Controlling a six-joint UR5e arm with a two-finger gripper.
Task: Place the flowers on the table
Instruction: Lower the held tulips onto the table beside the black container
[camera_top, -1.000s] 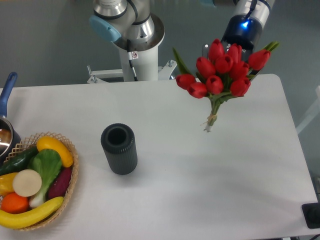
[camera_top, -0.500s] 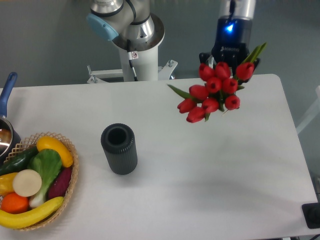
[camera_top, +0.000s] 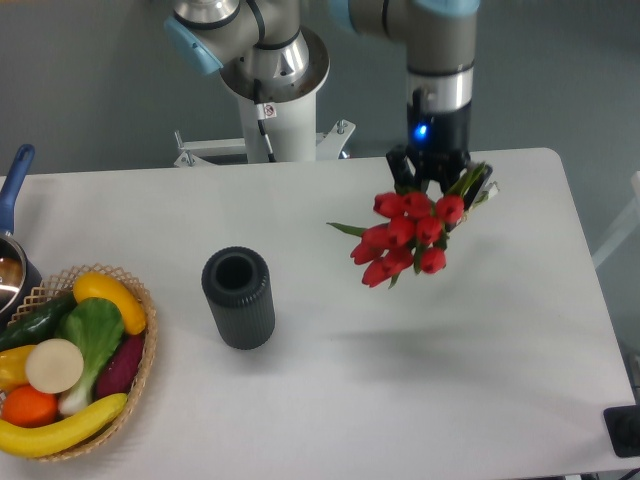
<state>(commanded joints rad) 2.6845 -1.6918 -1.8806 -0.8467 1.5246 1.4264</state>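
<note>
Above the right half of the surface (camera_top: 300, 400), flowers hang in the claw (camera_top: 437, 185).
Pinched at the stems, blooms tipped down-left, the flowers (camera_top: 408, 235) sit clear of the dark cylinder (camera_top: 238, 298); best to lower slowly until they lie flat, then release.

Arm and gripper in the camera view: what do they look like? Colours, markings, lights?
The arm is silver-grey tube sections with light blue joint caps, on a round silver base with a white pedestal bearing a small red-and-white label. The wrist runs into a black gripper with a glowing blue light on its body. Its jaws are dark; no loose cables are visible.
</note>
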